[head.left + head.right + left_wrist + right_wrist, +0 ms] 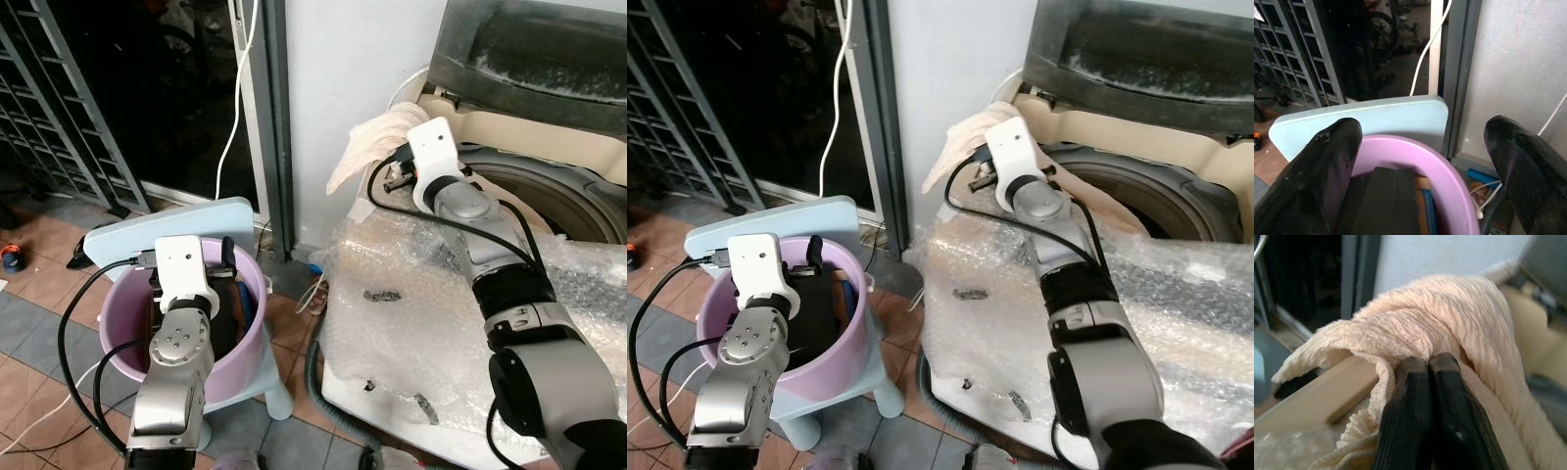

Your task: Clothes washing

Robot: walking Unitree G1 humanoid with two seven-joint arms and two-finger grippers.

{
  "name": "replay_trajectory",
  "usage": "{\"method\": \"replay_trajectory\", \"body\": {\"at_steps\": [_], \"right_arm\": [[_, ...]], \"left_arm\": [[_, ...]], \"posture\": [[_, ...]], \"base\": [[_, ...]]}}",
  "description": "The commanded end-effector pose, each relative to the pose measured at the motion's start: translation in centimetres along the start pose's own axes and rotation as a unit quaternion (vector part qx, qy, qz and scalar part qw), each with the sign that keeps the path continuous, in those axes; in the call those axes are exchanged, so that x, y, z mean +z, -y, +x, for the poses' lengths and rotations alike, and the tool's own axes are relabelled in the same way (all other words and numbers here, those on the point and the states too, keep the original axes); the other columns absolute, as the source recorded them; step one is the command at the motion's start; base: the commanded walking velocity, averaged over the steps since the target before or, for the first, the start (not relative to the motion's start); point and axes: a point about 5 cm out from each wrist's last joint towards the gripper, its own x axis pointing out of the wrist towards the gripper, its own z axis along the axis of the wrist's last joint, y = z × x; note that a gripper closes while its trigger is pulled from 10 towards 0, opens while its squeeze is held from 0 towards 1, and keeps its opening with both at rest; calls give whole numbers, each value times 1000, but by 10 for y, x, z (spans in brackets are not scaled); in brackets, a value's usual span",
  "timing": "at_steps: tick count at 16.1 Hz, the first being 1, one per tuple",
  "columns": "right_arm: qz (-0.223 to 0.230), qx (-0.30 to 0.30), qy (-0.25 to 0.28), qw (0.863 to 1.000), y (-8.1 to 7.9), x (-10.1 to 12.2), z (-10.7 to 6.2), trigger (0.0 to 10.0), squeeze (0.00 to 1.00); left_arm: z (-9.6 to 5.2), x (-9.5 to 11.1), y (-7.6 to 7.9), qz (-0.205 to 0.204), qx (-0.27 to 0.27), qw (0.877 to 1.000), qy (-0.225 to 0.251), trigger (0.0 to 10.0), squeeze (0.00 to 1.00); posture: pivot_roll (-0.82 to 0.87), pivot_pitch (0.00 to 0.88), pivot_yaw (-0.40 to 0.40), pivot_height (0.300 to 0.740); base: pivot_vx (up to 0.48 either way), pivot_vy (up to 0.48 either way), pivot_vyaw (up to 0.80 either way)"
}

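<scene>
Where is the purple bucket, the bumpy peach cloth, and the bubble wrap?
Round purple plastic bucket (257,328), left eye view, right rim.
Crinkly peach cloth (1449,313), right wrist view, top fold.
Clear bubble wrap sheet (392,323), left eye view, front face.

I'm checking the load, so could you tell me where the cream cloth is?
The cream cloth is draped over the washing machine's left rim, by the right gripper.

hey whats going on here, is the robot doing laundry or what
Yes, it looks like laundry. The right tool is shut on a cream-coloured cloth draped over the rim of the open top-loading washing machine, whose front is covered in bubble wrap. The left tool hovers open above a purple basin that sits on a light blue stool and holds dark items. The cloth is not yet down in the drum.
</scene>
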Motion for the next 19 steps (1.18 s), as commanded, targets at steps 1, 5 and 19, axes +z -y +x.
{"method": "replay_trajectory", "body": {"at_steps": [1, 5, 19], "right_arm": [[51, -28, -66, 996, 8, -29, -3, 0, 0], [96, -153, -29, 983, 46, -18, -7, 0, 0], [-20, -207, 143, 968, 59, -16, -72, 10000, 1000]], "left_arm": [[1, 1, -1, 9, 5, 1000, -2, 10000, 0], [-2, -3, -1, -3, 18, 1000, -12, 10000, 0], [11, 1, 7, 25, -9, 1000, -2, 10000, 0]], "posture": [[30, 64, 32, 740], [17, 57, 6, 740], [-10, 9, 63, 740]], "base": [[0, 0, 0], [0, 0, 0], [0, 0, 0]]}}
